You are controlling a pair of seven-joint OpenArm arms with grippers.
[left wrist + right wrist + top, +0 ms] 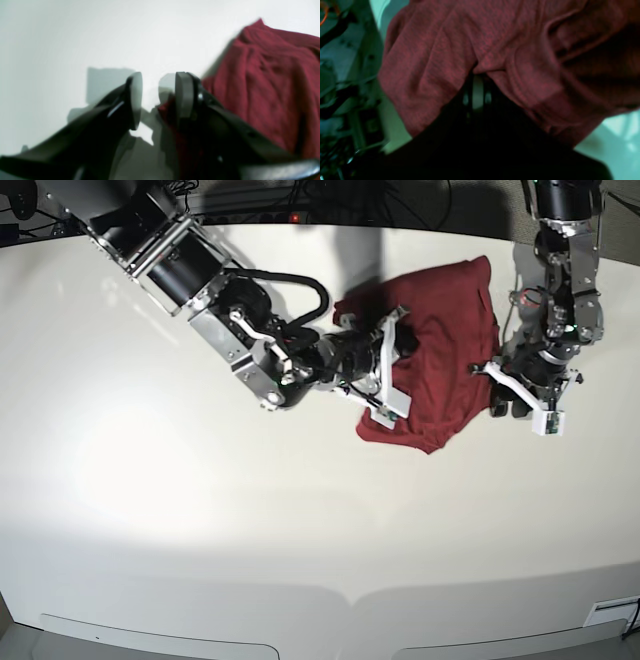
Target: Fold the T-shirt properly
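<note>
- Right gripper (392,365): clenched on the shirt (440,355). In the right wrist view the jaws are pressed together, with maroon fabric (495,45) bunched over and around the tips.
- In the base view this gripper sits at the shirt's left edge; fabric there is lifted and gathered against it.
- Right arm (190,270) reaches in from the top left, low over the table.
- Left gripper (520,395): released, jaws parted with a clear gap, white table showing between the pads (136,100).
- In the left wrist view a bit of red cloth lies against the base of the right-hand pad; cannot tell if it is touching or just behind. Nothing is pinched between the pads.
- The left gripper hangs just beside the shirt's right edge, over bare table; its shadow falls on the surface.
- Left arm (560,270) comes down from the top right.
- Shirt: a crumpled, partly doubled-over maroon heap in the upper middle of the table, between the two grippers, wrinkled all over, not flat.
- One corner of the heap points toward the near side of the table.
- Table (200,510): plain white, smooth, curved far edge, bright glare on the left part.
- Beyond the far edge: dark floor and cables (300,195).
</note>
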